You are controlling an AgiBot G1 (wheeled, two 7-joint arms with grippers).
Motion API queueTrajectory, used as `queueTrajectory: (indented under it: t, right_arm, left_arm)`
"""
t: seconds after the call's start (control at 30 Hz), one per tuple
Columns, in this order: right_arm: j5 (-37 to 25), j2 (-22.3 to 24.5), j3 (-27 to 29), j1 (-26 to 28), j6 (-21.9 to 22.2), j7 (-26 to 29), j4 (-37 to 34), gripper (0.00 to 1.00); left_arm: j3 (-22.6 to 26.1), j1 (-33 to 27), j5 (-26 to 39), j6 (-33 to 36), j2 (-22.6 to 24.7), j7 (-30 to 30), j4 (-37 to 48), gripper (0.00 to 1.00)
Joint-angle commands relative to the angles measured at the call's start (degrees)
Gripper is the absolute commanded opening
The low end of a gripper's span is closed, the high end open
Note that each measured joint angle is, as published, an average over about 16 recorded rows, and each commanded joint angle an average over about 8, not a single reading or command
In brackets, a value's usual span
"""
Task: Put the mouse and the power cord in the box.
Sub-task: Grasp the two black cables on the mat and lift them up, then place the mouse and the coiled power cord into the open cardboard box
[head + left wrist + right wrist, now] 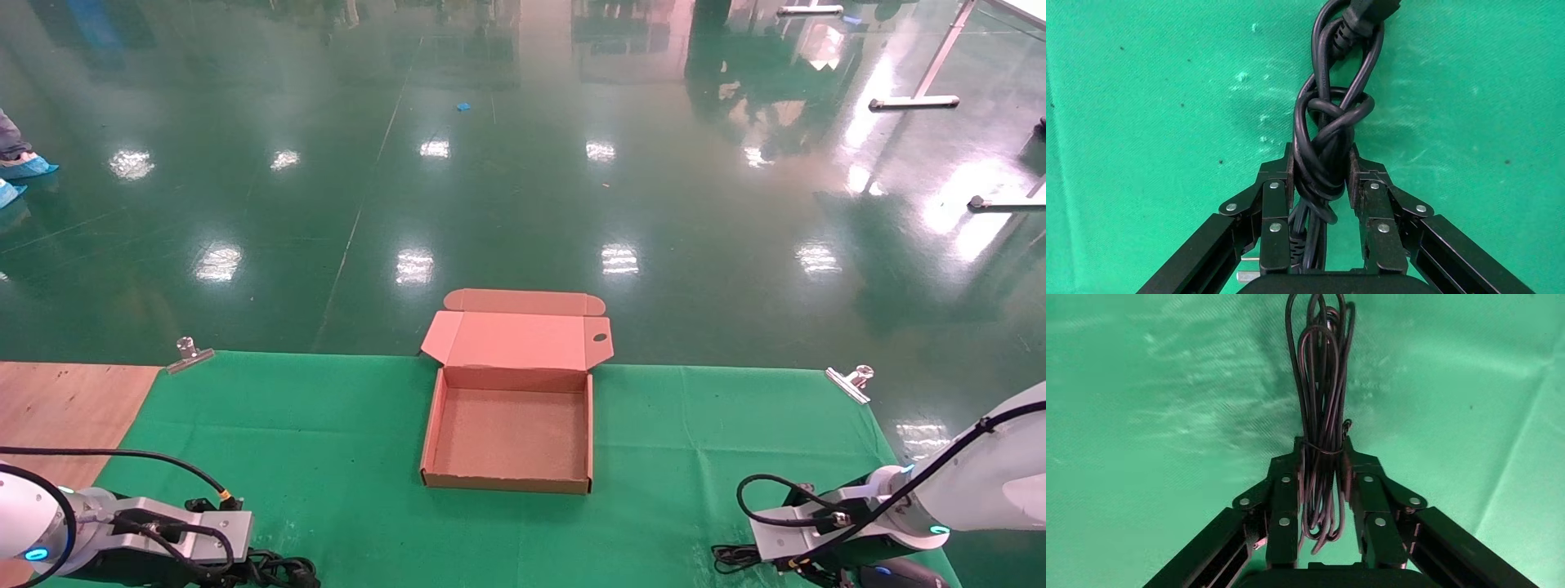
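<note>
The box point(433, 425) stands open in the middle of the green cloth with nothing inside; its lid flap point(523, 339) leans back over the table's far edge. My left gripper point(1321, 156) is at the near left corner, shut on the knotted bundle of the thick black power cord point(1324, 122); a loop of the arm's own cable also shows beside the arm. At the near right corner my right gripper point(1322, 447) is shut on the mouse's thin coiled cable point(1321, 373). The black mouse point(899, 576) lies just beside that arm.
Metal clips point(189, 354) point(850, 382) pin the green cloth point(695, 457) at its far corners. Bare wood tabletop point(65, 400) shows at the left. Beyond the table lies shiny green floor with table legs point(915, 102) at the far right.
</note>
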Motion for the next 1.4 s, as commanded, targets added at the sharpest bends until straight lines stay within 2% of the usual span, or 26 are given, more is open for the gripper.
queueTrajectory:
  t: [0.03,0.23,0.4,0.67,0.93,1.2,1.4]
  right_arm:
    - [0.02,0.15,0.02,0.36,-1.07,-0.13,-0.08,0.0]
    - [0.16,1.31,0.12,2.63,-7.72,-1.09,-0.31,0.0]
    - [0.7,2.11,0.51,4.56,-10.83,-1.59,-0.02,0.0]
    - [2.45,2.07,1.72,8.97,-14.73,-2.4,1.47,0.0]
    - [4.76,0.39,3.31,15.09,-18.17,-1.92,3.37,0.0]
    - [6.93,-2.93,4.88,21.96,-18.35,0.49,4.64,0.0]
    - [8.17,-6.33,5.87,25.38,-13.64,2.12,4.57,0.0]
  left_arm:
    - [-0.05,-0.05,-0.08,0.05,-0.06,0.02,0.03,0.0]
    - [0.0,-2.43,-0.01,7.06,-0.78,0.9,-0.08,0.0]
    - [0.04,-5.0,0.03,11.45,-1.19,1.43,-0.5,0.0]
    - [-0.06,-9.33,-0.11,14.14,0.19,0.88,-1.67,0.0]
    - [-0.41,-14.5,-0.58,14.3,4.66,-1.28,-3.37,0.0]
    - [-1.67,-20.38,-2.25,11.61,9.68,-3.72,-4.2,0.0]
    - [-2.54,-23.72,-3.23,5.06,13.43,-4.86,-4.1,0.0]
